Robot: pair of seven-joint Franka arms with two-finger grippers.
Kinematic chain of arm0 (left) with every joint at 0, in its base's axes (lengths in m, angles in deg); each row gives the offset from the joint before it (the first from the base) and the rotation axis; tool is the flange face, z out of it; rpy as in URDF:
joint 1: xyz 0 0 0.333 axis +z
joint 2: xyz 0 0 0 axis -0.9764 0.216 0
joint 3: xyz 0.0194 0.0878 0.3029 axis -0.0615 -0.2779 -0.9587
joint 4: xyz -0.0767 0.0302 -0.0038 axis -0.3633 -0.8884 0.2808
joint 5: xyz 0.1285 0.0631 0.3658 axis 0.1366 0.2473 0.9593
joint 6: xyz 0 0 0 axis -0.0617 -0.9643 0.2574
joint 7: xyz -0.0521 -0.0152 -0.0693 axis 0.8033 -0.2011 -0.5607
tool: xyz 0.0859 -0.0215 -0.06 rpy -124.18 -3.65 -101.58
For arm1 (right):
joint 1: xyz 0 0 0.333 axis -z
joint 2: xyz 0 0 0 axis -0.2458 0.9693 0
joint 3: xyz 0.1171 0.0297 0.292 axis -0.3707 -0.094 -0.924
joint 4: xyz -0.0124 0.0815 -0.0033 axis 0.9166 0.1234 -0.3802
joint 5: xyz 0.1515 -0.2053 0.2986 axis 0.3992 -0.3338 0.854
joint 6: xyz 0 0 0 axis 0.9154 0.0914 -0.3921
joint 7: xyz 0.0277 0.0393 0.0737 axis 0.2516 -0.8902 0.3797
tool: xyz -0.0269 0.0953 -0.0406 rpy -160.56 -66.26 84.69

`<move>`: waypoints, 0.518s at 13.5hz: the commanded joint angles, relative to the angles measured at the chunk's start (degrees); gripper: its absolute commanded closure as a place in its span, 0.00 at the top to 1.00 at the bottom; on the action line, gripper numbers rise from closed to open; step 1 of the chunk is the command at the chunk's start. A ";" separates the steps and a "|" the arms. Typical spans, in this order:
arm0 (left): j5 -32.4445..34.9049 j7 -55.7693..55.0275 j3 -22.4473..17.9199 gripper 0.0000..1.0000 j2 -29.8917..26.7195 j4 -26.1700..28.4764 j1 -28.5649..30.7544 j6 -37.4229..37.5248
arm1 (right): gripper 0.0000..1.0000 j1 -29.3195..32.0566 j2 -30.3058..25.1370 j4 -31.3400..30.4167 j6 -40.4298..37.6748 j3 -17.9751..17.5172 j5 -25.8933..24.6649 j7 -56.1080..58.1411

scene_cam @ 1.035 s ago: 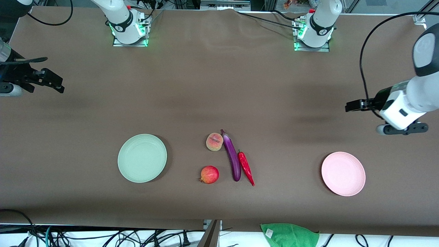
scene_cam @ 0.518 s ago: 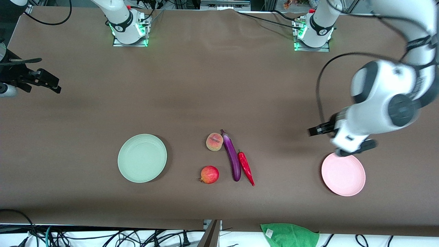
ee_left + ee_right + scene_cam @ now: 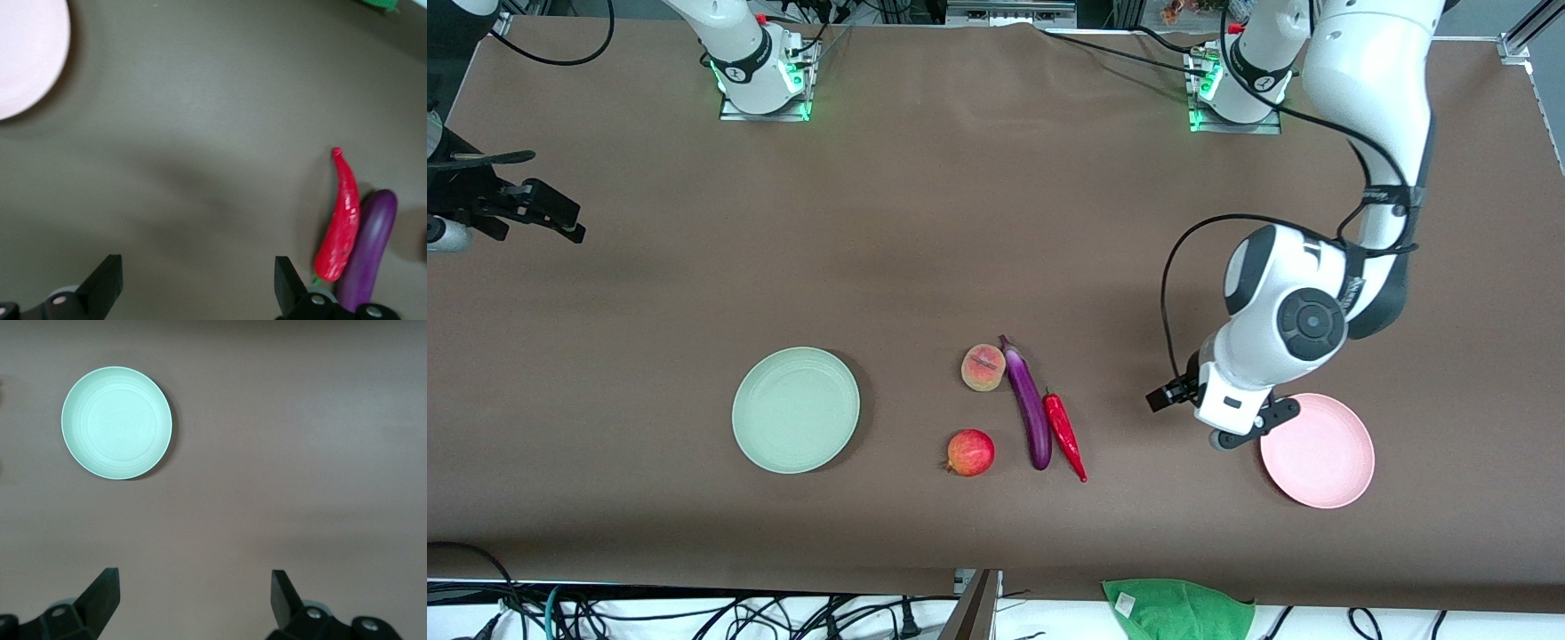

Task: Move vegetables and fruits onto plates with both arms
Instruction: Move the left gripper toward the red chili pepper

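On table: mint plate [image 3: 796, 410], pink plate [image 3: 1319, 453] both bare; left gripper [image 3: 198, 280], right gripper [image 3: 195, 593] spread.

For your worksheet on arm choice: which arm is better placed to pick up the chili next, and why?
Probably the left. Its open gripper hangs over bare table between the chili and the pink plate. The right gripper, also open, waits at the table's edge.

I see a brown table [image 3: 960, 222] filling the view, a green cloth [image 3: 1178, 609] at its near edge, and black cables [image 3: 694, 613] tangled below.
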 commanded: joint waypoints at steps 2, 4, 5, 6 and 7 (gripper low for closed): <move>-0.12 -6.44 -0.95 1.00 3.76 -2.47 -3.47 -6.02 | 1.00 0.09 -0.03 0.38 0.50 -0.10 1.38 0.38; 0.05 -6.89 -1.21 1.00 5.60 -2.47 -4.44 -9.53 | 1.00 0.17 -0.03 0.30 0.41 -0.10 1.56 0.38; 0.05 -6.98 -1.30 1.00 6.66 -2.47 -4.79 -11.99 | 1.00 0.17 -0.03 0.30 0.41 -0.10 1.56 0.38; 0.05 -6.98 -1.39 1.00 7.63 -2.47 -5.06 -13.67 | 1.00 0.17 -0.03 0.30 0.41 -0.10 1.64 0.38; 0.05 -7.07 -1.65 1.00 8.33 -2.30 -5.32 -14.47 | 1.00 0.09 -0.03 0.30 0.41 -0.10 1.64 0.38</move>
